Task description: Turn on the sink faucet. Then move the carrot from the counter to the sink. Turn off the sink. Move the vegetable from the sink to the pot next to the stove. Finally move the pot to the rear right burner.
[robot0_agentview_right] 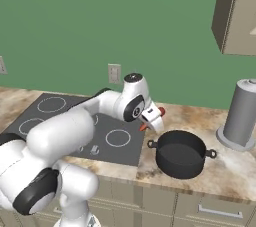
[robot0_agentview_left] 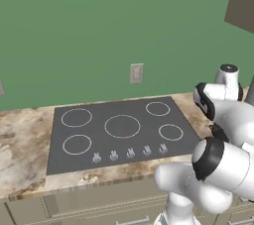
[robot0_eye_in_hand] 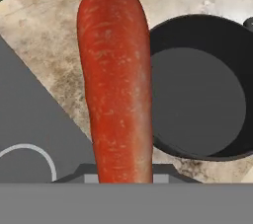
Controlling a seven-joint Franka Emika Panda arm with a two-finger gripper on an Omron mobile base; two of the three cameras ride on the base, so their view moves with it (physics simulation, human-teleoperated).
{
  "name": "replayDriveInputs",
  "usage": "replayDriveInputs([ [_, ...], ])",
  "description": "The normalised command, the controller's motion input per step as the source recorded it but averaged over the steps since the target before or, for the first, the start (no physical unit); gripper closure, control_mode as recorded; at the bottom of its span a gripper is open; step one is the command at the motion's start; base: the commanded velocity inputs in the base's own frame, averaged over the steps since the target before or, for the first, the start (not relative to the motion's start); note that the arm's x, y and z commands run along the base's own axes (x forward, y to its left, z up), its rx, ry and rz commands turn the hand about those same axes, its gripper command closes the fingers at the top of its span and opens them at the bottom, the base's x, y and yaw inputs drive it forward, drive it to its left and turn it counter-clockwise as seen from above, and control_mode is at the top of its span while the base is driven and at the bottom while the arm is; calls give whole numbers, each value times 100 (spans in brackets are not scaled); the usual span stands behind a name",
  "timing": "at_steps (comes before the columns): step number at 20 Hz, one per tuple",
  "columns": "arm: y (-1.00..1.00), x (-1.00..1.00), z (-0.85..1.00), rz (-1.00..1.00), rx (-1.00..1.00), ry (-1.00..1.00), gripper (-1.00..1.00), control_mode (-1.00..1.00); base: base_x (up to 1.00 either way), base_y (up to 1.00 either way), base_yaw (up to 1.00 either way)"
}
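One carrot (robot0_eye_in_hand: 116, 85) sits clamped in my end effector (robot0_agentview_right: 151, 121), held in the air above the table (robot0_agentview_right: 225, 166) just left of the pot (robot0_agentview_right: 181, 153), betw it and the stove (robot0_agentview_left: 119, 132). Pot's dark, 2 handles, inside bare, standing on the table right beside the stove. Grey cylinder (robot0_agentview_right: 241, 113) stands behind the pot to its right

The stove (robot0_agentview_right: 75, 121) is set into the surface (robot0_agentview_right: 220, 166). The pot (robot0_agentview_right: 181, 154) stands on the surface just right of the stove. The carrot (robot0_agentview_right: 143, 127), in the end effector (robot0_agentview_right: 150, 121), hangs above the surface just left of the pot.
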Motion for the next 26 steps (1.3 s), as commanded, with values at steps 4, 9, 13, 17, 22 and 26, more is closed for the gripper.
replayDriveInputs([
  [4,-77,-47,0,-15,0,0,100,-100,0,0,0],
  [9,-61,-35,0,-15,0,-1,100,-100,0,0,0],
  [13,-28,7,-1,-4,0,0,100,-100,0,0,0],
  [17,-12,18,-16,0,0,2,100,-100,0,0,0],
  [22,-17,0,-40,0,0,3,100,-100,0,0,0],
  [26,-14,0,-36,0,0,4,100,-100,0,0,0],
])
